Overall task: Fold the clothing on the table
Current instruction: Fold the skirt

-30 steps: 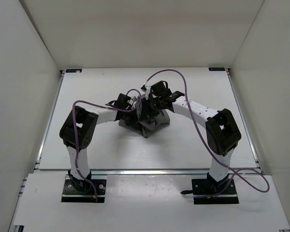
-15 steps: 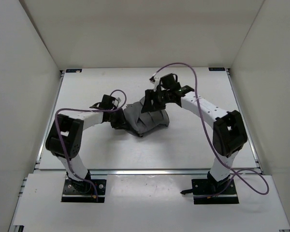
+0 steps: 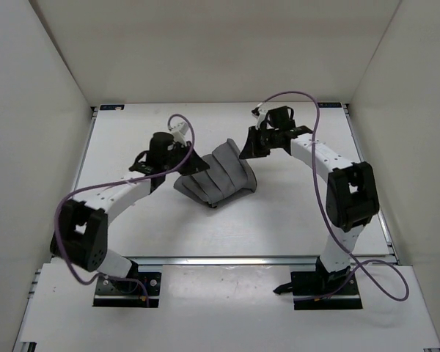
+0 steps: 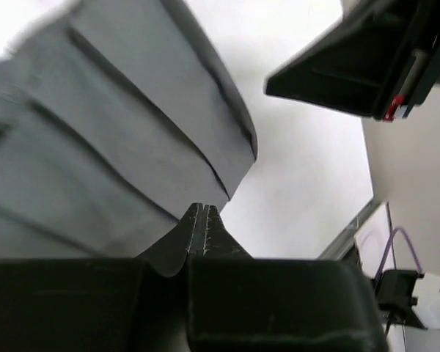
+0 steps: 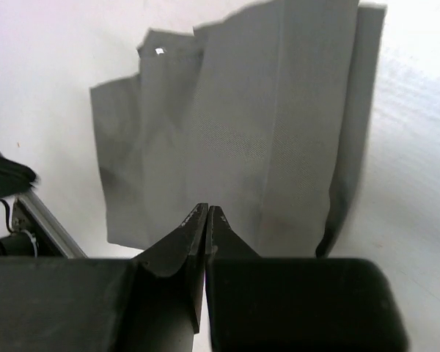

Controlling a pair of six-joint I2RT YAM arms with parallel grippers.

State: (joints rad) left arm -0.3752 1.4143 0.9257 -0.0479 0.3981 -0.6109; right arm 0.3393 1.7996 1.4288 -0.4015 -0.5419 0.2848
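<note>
Clothing [image 3: 216, 176] sits pleated and bunched at the middle of the table [image 3: 293, 213]. I see left gripper [image 4: 203, 210] and right gripper [image 5: 207, 210] both with jaws pressed together, one at each side of it.

No text, brand, number or sign can be read anywhere. A tiny white tag [image 5: 159, 50] on the cloth [image 5: 264, 132] is too small to read.
</note>
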